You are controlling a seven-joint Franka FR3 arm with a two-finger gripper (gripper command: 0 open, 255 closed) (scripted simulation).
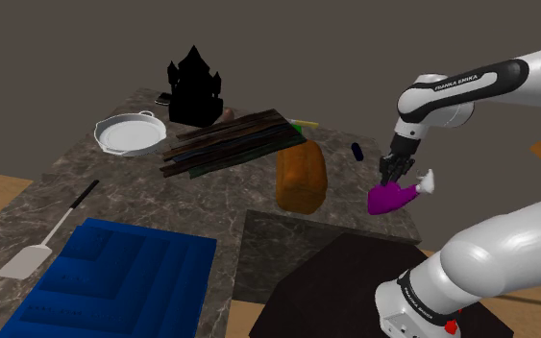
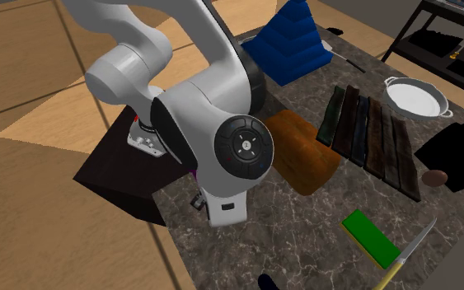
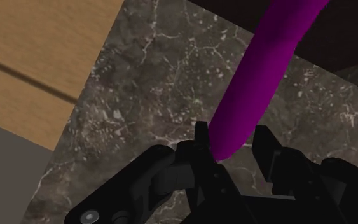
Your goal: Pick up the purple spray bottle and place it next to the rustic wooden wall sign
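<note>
- The shoulder view is showing you the white nozzle (image 1: 425, 181); the wrist view, the fingers (image 3: 269, 149) gripping.
- Your gripper (image 1: 390, 179) is pinching the purple spray bottle (image 1: 391, 198), which is hanging just below it.

End cropped — purple spray bottle (image 3: 263, 70).

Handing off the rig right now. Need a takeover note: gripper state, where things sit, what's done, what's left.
Gripper: jaws shut on the purple spray bottle.
Bottle: over the marble counter's corner nearest the stand, white nozzle pointing away from the sign. Can't tell whether it is lifted.
Wooden wall sign: dark planks lying flat mid-counter. A brown loaf-like block sits between it and the bottle.
Done: grasp.
Left: carry past the block, set down beside the sign, release.
</note>
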